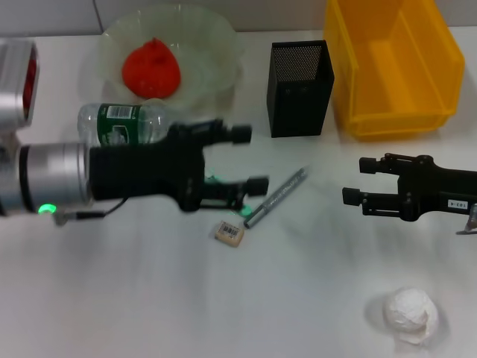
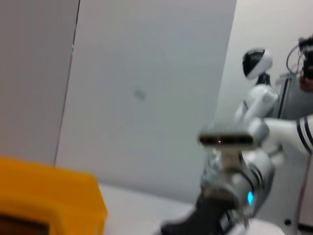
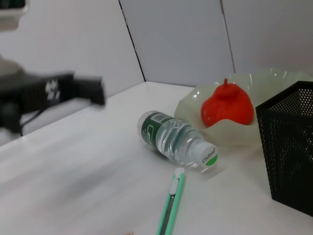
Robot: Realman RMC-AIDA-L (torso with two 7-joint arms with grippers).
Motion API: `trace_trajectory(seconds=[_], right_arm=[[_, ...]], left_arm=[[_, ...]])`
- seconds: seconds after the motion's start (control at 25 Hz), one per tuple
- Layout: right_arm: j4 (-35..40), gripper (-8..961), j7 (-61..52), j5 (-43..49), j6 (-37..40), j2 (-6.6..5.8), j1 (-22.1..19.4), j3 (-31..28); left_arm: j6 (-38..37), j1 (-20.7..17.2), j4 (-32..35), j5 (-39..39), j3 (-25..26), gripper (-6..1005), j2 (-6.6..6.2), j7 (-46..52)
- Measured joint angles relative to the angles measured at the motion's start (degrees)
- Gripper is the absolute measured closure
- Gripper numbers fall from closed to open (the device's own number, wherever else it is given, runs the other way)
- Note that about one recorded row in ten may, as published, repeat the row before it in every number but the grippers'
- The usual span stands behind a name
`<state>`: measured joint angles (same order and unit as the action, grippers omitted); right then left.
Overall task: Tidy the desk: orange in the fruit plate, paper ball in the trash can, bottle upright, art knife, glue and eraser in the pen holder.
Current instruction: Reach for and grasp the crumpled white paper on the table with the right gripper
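The orange (image 1: 151,67) lies in the translucent fruit plate (image 1: 216,45) at the back left. The clear bottle (image 1: 123,123) with a green label lies on its side in front of the plate. My left gripper (image 1: 250,160) is open and empty, just right of the bottle and above the art knife (image 1: 276,198). The eraser (image 1: 229,233) lies close in front of it. The black mesh pen holder (image 1: 300,88) stands at the back centre. My right gripper (image 1: 361,181) is open and empty at the right. The paper ball (image 1: 408,313) lies front right. No glue shows.
A yellow bin (image 1: 391,63) stands right of the pen holder. The right wrist view shows the bottle (image 3: 176,142), the orange (image 3: 227,105), the art knife (image 3: 171,200) and the pen holder (image 3: 288,147). The left wrist view shows the yellow bin (image 2: 49,196).
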<state>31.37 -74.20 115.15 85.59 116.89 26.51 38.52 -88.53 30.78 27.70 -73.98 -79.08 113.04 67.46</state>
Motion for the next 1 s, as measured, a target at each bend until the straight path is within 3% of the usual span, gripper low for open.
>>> trace_trajectory(seconds=[0.08,0.2,0.52,0.76,0.88,1.0], right_arm=[[0.04,182,0.0,-0.02,0.02,0.0,0.01,-0.03],[0.02,182,-0.07,-0.09,-0.07,0.0,0.51,-0.16],[-0.15,183,-0.54,-0.1,-0.08,0.0,1.43,-0.25],[0.03,183,-1.27,-0.24,0.2,0.06,1.44,-0.29],[1.59,183,-5.5,-0.33,4.33,-0.6,1.81,-0.3],[7.34,182,-15.43,-0.33,13.67,-2.45,2.63,-0.3]], left_arm=[[0.0,0.0,0.0,0.0,0.0,140,0.0,0.0],[-3.05,-3.19,0.64,-4.18,0.09,140,-0.65,-1.16],[-3.57,-3.68,0.84,-11.83,0.22,140,-1.03,-1.32],[-3.61,-3.78,0.88,-11.99,0.21,140,-0.96,-1.83],[-3.63,-4.12,0.87,-12.04,0.24,139,-0.76,-2.52],[-3.57,-4.14,0.88,-12.06,0.08,139,-0.56,-3.04]])
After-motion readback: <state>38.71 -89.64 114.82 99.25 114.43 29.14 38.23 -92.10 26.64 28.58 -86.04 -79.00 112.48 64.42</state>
